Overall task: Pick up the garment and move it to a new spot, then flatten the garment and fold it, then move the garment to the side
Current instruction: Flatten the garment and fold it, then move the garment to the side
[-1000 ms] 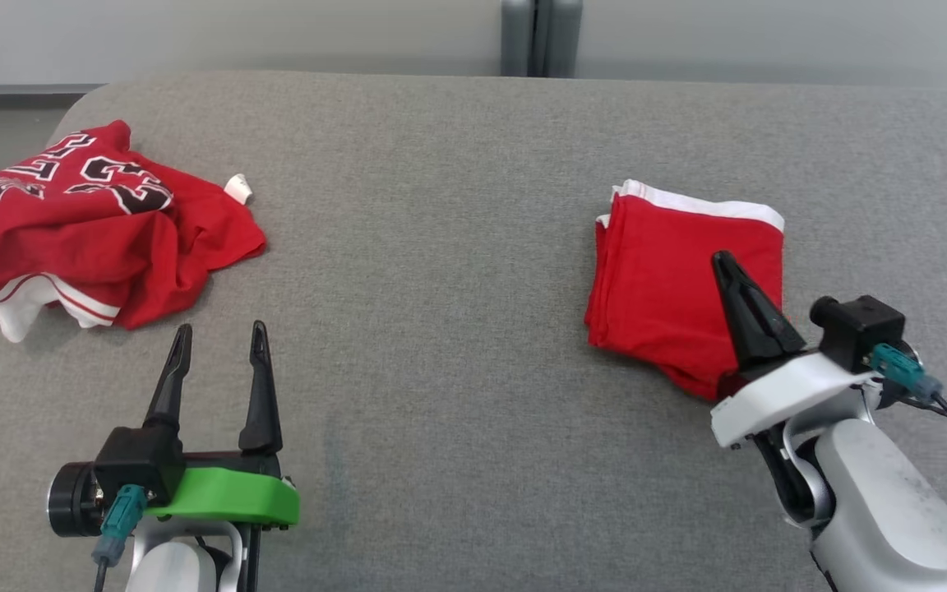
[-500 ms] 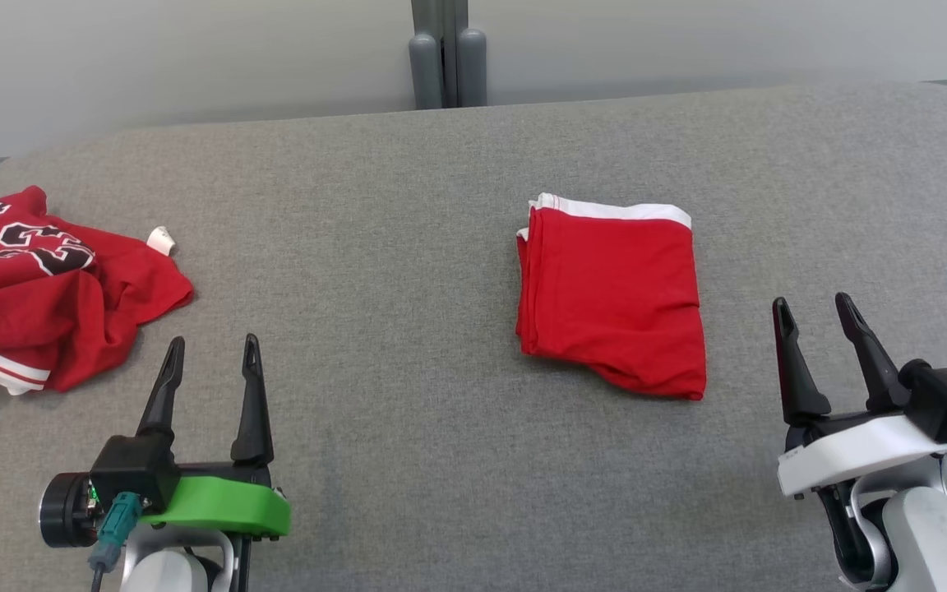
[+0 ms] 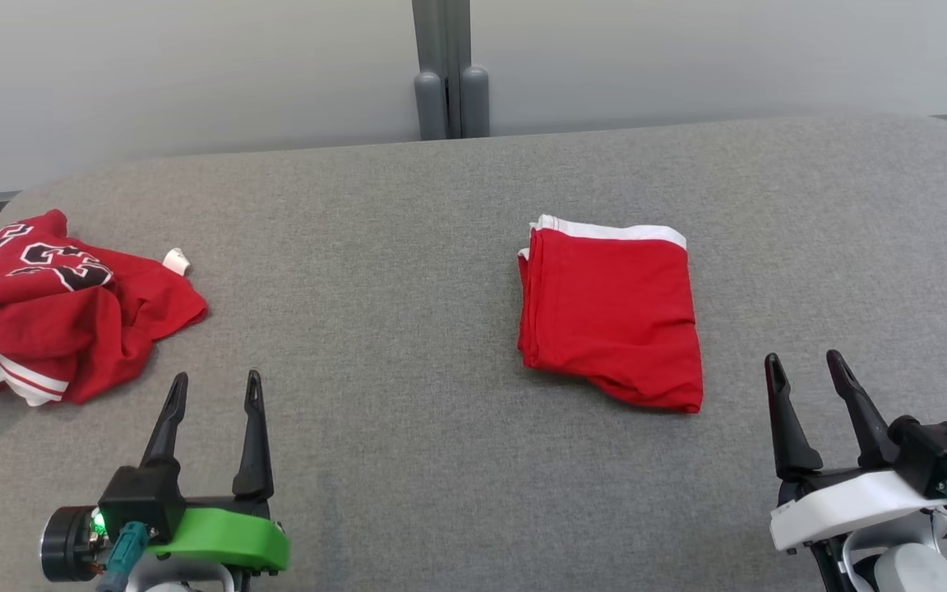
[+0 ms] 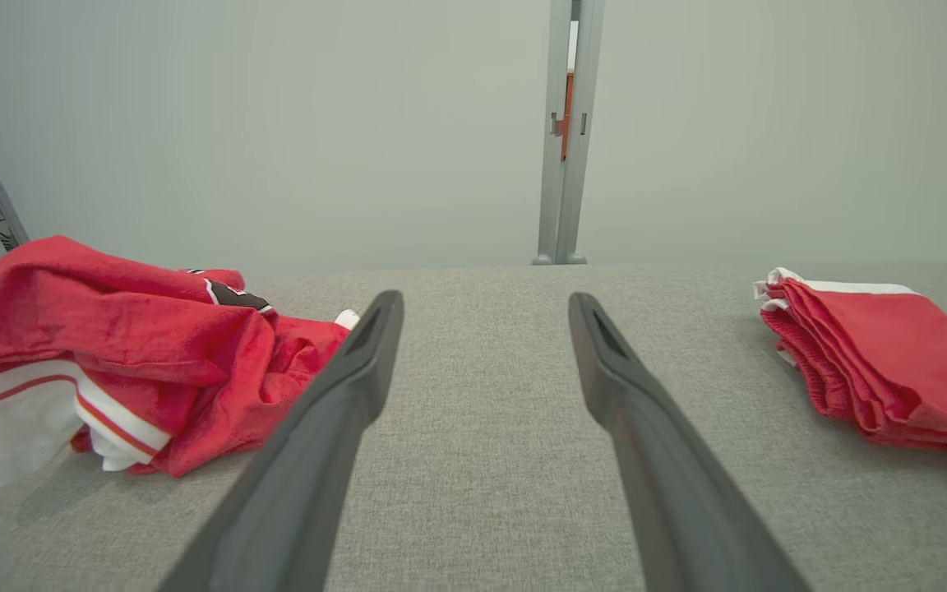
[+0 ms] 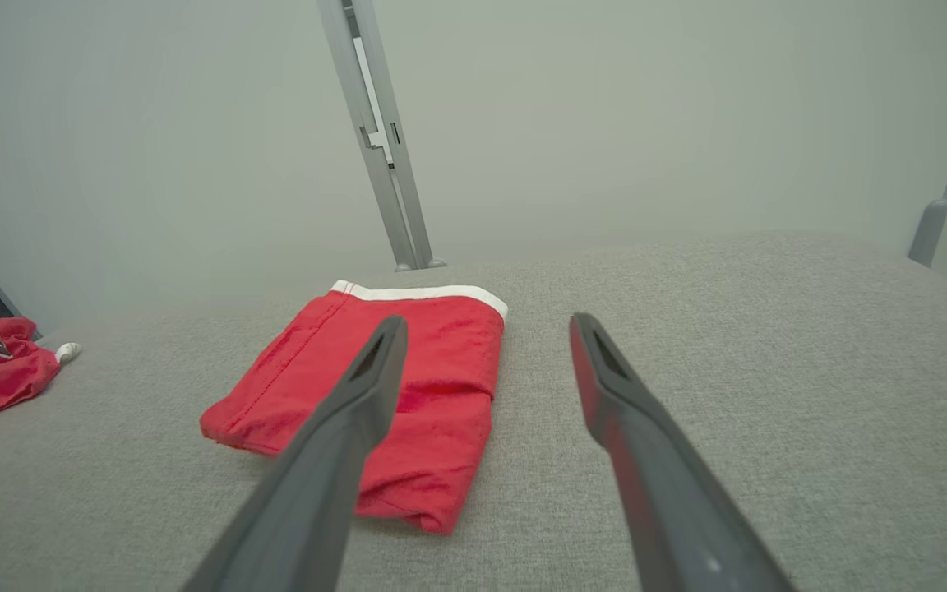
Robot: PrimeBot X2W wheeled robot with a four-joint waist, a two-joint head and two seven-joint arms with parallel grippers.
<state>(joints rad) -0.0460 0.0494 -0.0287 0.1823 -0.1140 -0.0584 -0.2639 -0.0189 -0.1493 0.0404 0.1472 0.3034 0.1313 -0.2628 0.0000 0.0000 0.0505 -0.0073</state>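
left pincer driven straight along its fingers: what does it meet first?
Looks free: left pincer faces bare grey table to the far edge. The crumpled garment sits just left; might graze, depth unclear.

A: The folded garment (image 3: 609,316)?
B: Plain red, with a white band along its far edge.
A: The crumpled garment (image 3: 62,321)?
B: Red as well, black lettering outlined in white, white trim carrying a thin red stripe.
A: The table (image 3: 375,329)?
B: Grey woven cover, faintly flecked.
A: The left gripper (image 3: 217,376)?
B: Black fingers, green mount.
A: The right gripper (image 3: 802,358)?
B: Black fingers — white mount.
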